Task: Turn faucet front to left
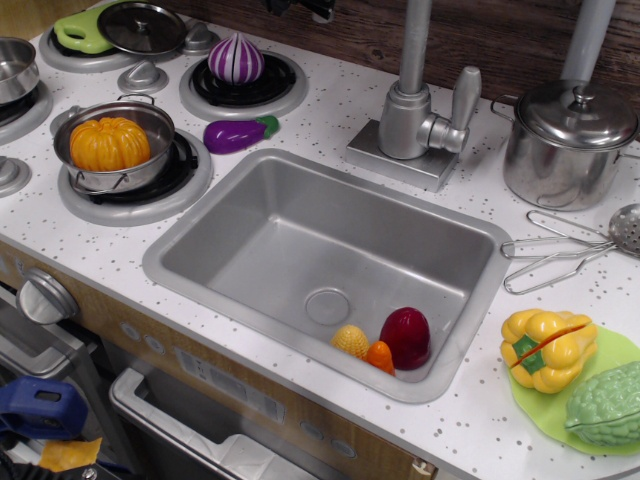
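Faucet [415,95] pipe upright, paddle lever upright at right, spout direction unclear

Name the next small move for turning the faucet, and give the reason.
Probably bring the gripper down and right toward the faucet. Only a dark sliver of the gripper shows at the top edge, far from the upright pipe, and nothing touches the faucet or its paddle lever yet.

A single camera looks down at an angle from high in front of the bench [330,110], facing the dark wooden back wall [500,35]. It stands fairly near, so the sink [250,255] fills the middle, while the faucet [412,100] runs past the frame's upper edge.
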Robot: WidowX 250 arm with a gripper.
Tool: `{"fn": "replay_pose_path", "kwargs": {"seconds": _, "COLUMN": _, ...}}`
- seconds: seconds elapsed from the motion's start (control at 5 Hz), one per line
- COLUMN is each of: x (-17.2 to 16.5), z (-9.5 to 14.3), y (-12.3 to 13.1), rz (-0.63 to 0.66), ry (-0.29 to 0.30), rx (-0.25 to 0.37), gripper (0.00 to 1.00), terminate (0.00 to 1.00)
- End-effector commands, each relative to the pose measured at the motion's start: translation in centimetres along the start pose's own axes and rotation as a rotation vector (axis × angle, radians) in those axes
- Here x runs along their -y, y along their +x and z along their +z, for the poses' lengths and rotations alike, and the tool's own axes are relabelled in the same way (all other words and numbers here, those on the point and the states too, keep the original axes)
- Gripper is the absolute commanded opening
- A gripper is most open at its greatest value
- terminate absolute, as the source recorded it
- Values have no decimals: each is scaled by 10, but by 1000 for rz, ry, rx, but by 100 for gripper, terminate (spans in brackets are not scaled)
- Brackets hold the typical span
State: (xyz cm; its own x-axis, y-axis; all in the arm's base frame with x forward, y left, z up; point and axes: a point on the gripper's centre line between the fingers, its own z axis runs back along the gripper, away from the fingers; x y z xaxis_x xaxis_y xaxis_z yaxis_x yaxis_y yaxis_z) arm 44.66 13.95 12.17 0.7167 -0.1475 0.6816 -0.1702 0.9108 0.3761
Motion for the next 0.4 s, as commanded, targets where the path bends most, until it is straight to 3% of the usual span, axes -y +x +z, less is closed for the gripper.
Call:
{"fn": "replay_pose_path", "kwargs": {"seconds": 0.0, "x": -11, "z": 7, "y": 29, "rz": 30, "ry": 34, "rx": 74, "gripper": 0, "terminate": 0}}
{"fn": "replay_pose_path", "kwargs": {"seconds": 0.2, "x": -8, "z": 6, "y": 29, "rz": 37, "ry": 32, "rx": 72, "gripper": 0, "terminate": 100}}
